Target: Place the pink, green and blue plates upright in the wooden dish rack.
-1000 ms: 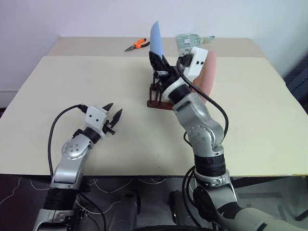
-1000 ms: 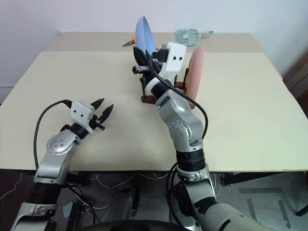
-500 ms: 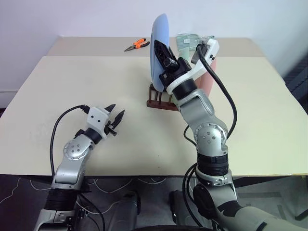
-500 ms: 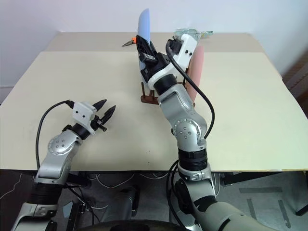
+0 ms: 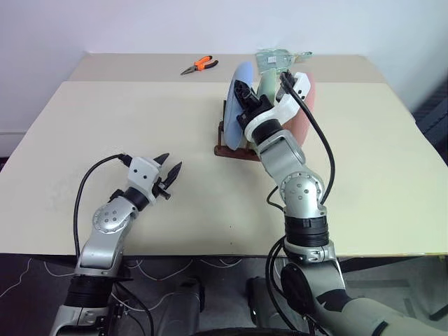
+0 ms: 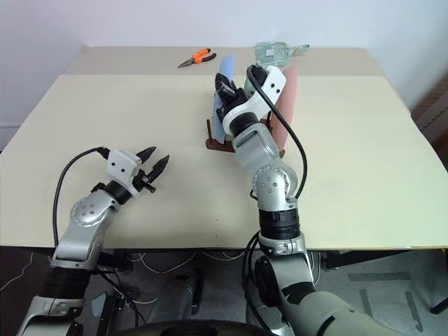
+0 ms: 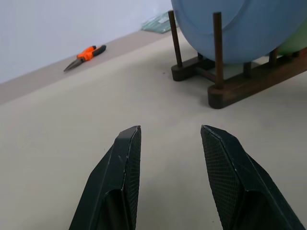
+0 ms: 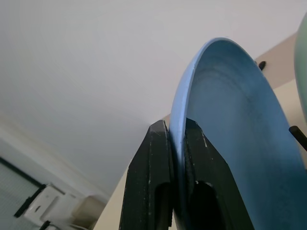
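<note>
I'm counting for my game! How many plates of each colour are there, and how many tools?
Blue plate: 1
Green plate: 1
Pink plate: 1
Orange-handled pliers: 1
Wooden dish rack: 1
Total: 5

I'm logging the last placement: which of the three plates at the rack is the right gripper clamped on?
The blue plate: the right gripper pinches its rim, at the wooden dish rack's left end. The green plate and pink plate stand ungripped.
</note>
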You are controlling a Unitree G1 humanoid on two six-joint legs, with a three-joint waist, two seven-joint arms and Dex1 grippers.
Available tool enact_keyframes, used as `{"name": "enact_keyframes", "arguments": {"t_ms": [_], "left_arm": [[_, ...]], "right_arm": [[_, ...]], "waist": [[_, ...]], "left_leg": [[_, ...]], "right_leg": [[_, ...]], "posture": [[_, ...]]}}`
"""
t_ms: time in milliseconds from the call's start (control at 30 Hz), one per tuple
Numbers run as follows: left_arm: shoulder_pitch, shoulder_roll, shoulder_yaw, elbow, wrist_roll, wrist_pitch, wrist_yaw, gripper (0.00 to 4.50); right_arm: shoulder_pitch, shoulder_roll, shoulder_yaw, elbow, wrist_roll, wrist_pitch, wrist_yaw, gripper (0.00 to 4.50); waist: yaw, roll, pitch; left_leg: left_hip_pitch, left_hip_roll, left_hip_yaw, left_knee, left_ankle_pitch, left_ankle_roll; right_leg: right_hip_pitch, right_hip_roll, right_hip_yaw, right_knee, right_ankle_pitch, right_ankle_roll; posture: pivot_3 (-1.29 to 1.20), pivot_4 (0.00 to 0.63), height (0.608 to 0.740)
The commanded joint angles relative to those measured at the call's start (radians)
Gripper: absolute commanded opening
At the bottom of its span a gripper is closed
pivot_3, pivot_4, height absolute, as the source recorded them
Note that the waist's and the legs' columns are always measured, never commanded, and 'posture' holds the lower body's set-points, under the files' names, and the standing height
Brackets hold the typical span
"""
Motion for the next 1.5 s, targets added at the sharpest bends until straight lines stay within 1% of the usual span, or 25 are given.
{"name": "enact_keyframes", "arguments": {"t_ms": [33,200,300,400,533,667,733,767,800,833,900,967,1067,1133,1200,1267,1300,1367,1467,1500], "left_arm": [[-0.007,0.004,0.001,-0.038,0.003,-0.012,-0.016,1.98],[-0.014,0.0,-0.002,-0.032,0.009,-0.016,-0.024,1.98],[-0.016,-0.002,-0.004,-0.029,0.012,-0.019,-0.026,2.04],[-0.02,-0.007,-0.006,-0.025,0.014,-0.021,-0.027,2.04],[-0.025,-0.015,-0.009,-0.022,0.019,-0.021,-0.029,2.04],[-0.032,-0.021,-0.01,-0.017,0.024,-0.022,-0.027,2.04],[-0.039,-0.024,0.008,-0.005,0.02,-0.019,-0.012,2.04],[-0.044,-0.028,0.023,0.002,0.008,-0.01,-0.005,2.04],[-0.048,-0.031,0.034,0.008,-0.001,-0.003,0.0,2.04],[-0.052,-0.032,0.041,0.013,-0.007,0.002,0.002,2.04],[-0.055,-0.032,0.042,0.021,-0.007,-0.001,-0.002,2.04],[-0.058,-0.021,0.035,0.042,0.016,-0.024,-0.007,2.04],[-0.068,-0.002,0.054,0.088,0.037,-0.049,0.004,2.04],[-0.077,0.022,0.083,0.14,0.043,-0.064,0.013,2.04],[-0.08,0.04,0.091,0.178,0.059,-0.08,0.024,2.04],[-0.075,0.068,0.097,0.239,0.075,-0.095,0.019,2.04],[-0.071,0.083,0.094,0.269,0.089,-0.112,0.012,2.04],[-0.061,0.101,0.087,0.302,0.099,-0.139,-0.003,2.04],[-0.051,0.095,0.094,0.314,0.078,-0.148,-0.009,2.04],[-0.049,0.092,0.093,0.309,0.079,-0.151,-0.008,2.04]], "right_arm": [[-0.093,0.057,-0.017,0.023,-0.018,-0.015,-0.025,0.0],[-0.134,0.042,-0.02,0.07,-0.045,-0.009,-0.024,0.0],[-0.133,0.031,-0.003,0.063,-0.068,0.003,-0.011,1.05],[-0.13,0.015,0.017,0.037,-0.108,0.007,0.006,2.48],[-0.139,-0.023,0.041,0.004,-0.175,-0.004,0.057,2.48],[-0.168,-0.117,0.073,-0.036,-0.281,-0.031,0.138,2.48],[-0.168,-0.248,0.111,-0.108,-0.371,-0.074,0.26,2.48],[-0.157,-0.312,0.104,-0.15,-0.368,-0.08,0.331,2.48],[-0.143,-0.358,0.084,-0.184,-0.33,-0.06,0.391,2.48],[-0.13,-0.39,0.06,-0.206,-0.283,-0.029,0.431,2.48],[-0.092,-0.464,0.035,-0.246,-0.275,-0.008,0.485,2.48],[-0.042,-0.546,0.017,-0.28,-0.315,-0.029,0.538,2.48],[0.048,-0.67,-0.086,-0.251,-0.357,-0.036,0.565,2.48],[0.157,-0.768,-0.155,-0.189,-0.416,-0.064,0.595,2.48],[0.249,-0.826,-0.198,-0.133,-0.444,-0.083,0.629,2.48],[0.437,-0.879,-0.203,-0.077,-0.481,-0.132,0.73,2.48],[0.521,-0.894,-0.193,-0.058,-0.503,-0.167,0.774,2.48],[0.608,-0.883,-0.187,-0.038,-0.5,-0.194,0.819,2.48],[0.631,-0.858,-0.179,-0.016,-0.503,-0.218,0.834,2.48],[0.632,-0.855,-0.176,-0.011,-0.502,-0.219,0.847,2.48]], "waist": [[0.0,0.0,0.0],[0.0,0.0,0.0],[0.0,0.0,0.0],[-0.001,0.0,0.0],[-0.001,0.001,0.0],[0.0,0.001,0.0],[0.003,0.001,0.0],[0.007,0.001,0.0],[0.008,0.001,0.0],[0.008,0.0,0.0],[0.005,0.0,0.0],[0.003,0.0,0.0],[0.005,0.0,0.0],[0.011,0.0,0.0],[0.025,0.0,0.0],[0.03,0.0,0.0],[0.033,-0.001,0.0],[0.032,0.0,0.0],[0.018,0.007,0.005],[0.014,0.007,0.005]], "left_leg": [[0.0,0.0,0.0,0.0,0.0,0.0],[0.0,0.0,0.0,0.0,0.0,0.0],[0.0,0.0,0.0,0.0,0.0,0.0],[0.0,0.0,0.0,0.0,0.0,0.0],[0.0,0.0,0.0,0.0,0.0,0.0],[0.0,0.0,0.0,0.0,0.0,0.0],[0.0,0.0,0.0,0.0,0.0,0.0],[-0.001,0.0,0.0,0.001,0.0,0.0],[-0.001,-0.001,0.0,0.001,0.0,0.0],[-0.001,-0.001,0.0,0.001,0.0,0.0],[-0.001,0.0,0.0,0.001,0.0,0.0],[-0.001,0.0,0.0,0.001,0.0,0.0],[-0.001,0.0,0.0,0.002,0.0,0.0],[-0.001,0.0,0.0,0.002,0.0,0.0],[-0.001,-0.001,0.0,0.002,-0.001,0.001],[-0.001,-0.001,0.002,0.002,-0.001,0.002],[-0.001,-0.001,0.002,0.003,-0.001,0.003],[0.0,-0.001,0.002,0.003,-0.002,0.004],[0.0,-0.001,0.007,0.004,-0.002,0.004],[0.001,-0.001,0.008,0.005,-0.002,0.004]], "right_leg": [[0.0,0.0,0.0,0.0,0.0,0.0],[0.0,0.0,0.0,0.0,0.0,0.0],[0.0,0.0,0.0,0.0,0.0,0.0],[0.0,0.0,0.0,0.0,0.0,0.0],[0.0,0.001,0.0,0.0,0.0,0.0],[0.0,0.0,0.0,0.0,0.0,0.0],[0.0,0.0,0.0,-0.001,0.0,0.0],[0.0,0.0,0.0,-0.001,0.0,0.0],[0.001,0.0,0.0,-0.001,0.0,0.0],[0.001,0.0,0.0,-0.002,0.0,0.0],[0.001,0.0,-0.001,-0.002,0.0,0.001],[0.001,0.0,-0.001,-0.001,0.0,0.001],[0.002,0.0,-0.001,-0.002,0.0,0.0],[0.002,0.0,-0.001,-0.002,0.0,0.0],[0.003,-0.001,-0.001,-0.003,-0.001,0.001],[0.004,-0.002,-0.001,-0.004,-0.001,0.001],[0.004,-0.002,-0.001,-0.004,-0.001,0.001],[0.006,-0.002,-0.001,-0.004,-0.002,0.002],[0.005,-0.004,0.002,-0.004,-0.002,0.003],[0.004,-0.004,0.004,-0.003,-0.003,0.001]], "posture": [[0.0,0.15,0.74],[0.0,0.15,0.74],[0.0,0.15,0.74],[0.0,0.15,0.74],[0.0,0.15,0.74],[0.0,0.15,0.74],[0.0,0.15,0.74],[0.0,0.15,0.74],[0.0,0.15,0.74],[0.0,0.15,0.74],[0.0,0.15,0.74],[0.0,0.15,0.74],[0.0,0.15,0.74],[0.0,0.15,0.74],[0.0,0.15,0.74],[0.0,0.15,0.74],[0.0,0.15,0.74],[0.0,0.15,0.74],[0.0,0.15,0.74],[0.0,0.15,0.74]]}}
